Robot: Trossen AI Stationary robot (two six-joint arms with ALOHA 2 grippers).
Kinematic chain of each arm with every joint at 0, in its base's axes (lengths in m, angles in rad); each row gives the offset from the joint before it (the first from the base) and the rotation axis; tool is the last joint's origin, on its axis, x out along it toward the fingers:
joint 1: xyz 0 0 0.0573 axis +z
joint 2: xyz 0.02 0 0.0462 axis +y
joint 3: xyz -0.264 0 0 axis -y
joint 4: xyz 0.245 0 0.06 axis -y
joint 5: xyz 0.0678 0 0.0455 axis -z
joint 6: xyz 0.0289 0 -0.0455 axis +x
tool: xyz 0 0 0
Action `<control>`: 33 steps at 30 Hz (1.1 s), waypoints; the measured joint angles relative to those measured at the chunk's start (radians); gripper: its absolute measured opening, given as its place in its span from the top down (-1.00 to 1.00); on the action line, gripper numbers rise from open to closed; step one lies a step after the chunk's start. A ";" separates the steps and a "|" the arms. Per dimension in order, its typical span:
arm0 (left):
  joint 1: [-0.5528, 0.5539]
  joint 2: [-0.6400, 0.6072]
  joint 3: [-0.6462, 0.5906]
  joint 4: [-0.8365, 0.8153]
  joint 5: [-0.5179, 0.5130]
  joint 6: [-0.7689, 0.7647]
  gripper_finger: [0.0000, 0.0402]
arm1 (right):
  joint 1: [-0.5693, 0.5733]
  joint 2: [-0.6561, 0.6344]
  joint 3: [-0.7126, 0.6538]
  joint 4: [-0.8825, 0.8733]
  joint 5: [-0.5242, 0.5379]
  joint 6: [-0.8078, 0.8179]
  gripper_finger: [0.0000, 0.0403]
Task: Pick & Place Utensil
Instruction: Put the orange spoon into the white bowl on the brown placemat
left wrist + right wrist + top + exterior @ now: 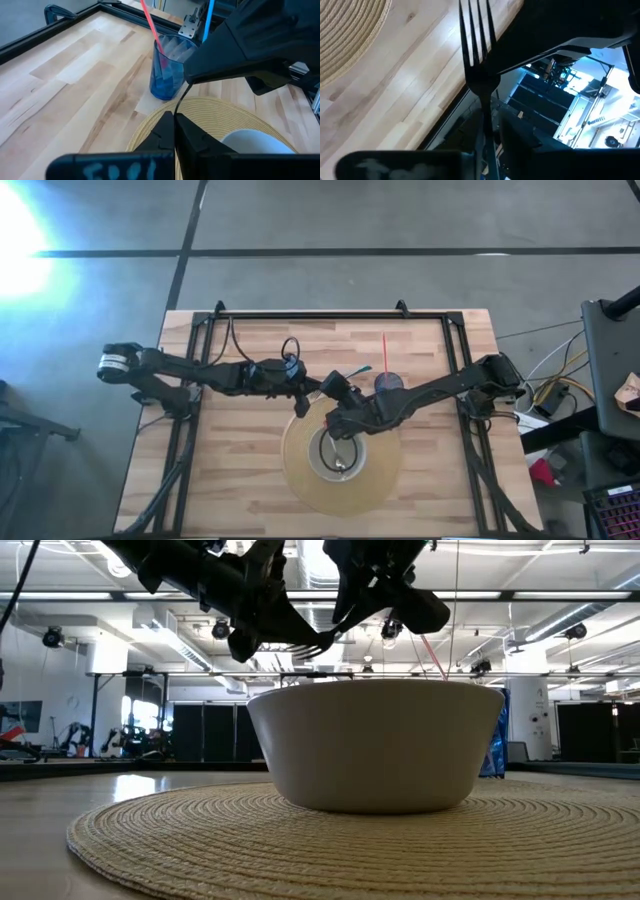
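Note:
A black fork (479, 75) hangs in the air above the far left rim of a white bowl (375, 745), between my two grippers; it also shows in the low view (310, 642). My right gripper (335, 395) is slightly open and opening around the fork. My left gripper (300, 398) is shut, with its fingertips (165, 125) right at the fork's tine end (182, 97). The bowl (318, 450) stands on a round woven mat (300, 480). My right gripper has the fork's handle (485, 125) between its two opening fingers, coming level from the table's right. The handle runs along the fingers and the tines (475, 30) stick out past them toward the left arm. The fork is lifted clear. My left gripper: I cannot tell whether it touches the fork.
A blue tumbler (388, 384) with a red straw (150, 22) and a blue straw (207, 20) stands on the wood just beyond the mat, right of the grippers. A black frame (330, 314) runs along the table's far edge and sides.

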 joint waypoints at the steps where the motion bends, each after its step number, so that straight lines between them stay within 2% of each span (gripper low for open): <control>1: 0.000 0.000 0.000 0.000 0.000 0.000 1.00 | 0.000 0.000 0.000 0.002 0.000 0.001 0.67; 6: 0.000 -0.003 0.000 -0.006 0.001 0.004 1.00 | 0.002 -0.001 0.001 0.004 0.001 0.005 0.50; 13: 0.002 -0.016 0.000 -0.035 -0.026 0.007 1.00 | 0.002 -0.013 0.001 0.006 0.003 0.050 0.38; 24: 0.008 -0.023 0.000 -0.062 -0.066 0.011 1.00 | 0.002 -0.027 0.001 0.009 0.004 0.092 0.32; 33: 0.008 -0.063 0.000 -0.107 -0.094 0.012 1.00 | 0.003 -0.060 0.001 0.009 0.054 0.141 0.25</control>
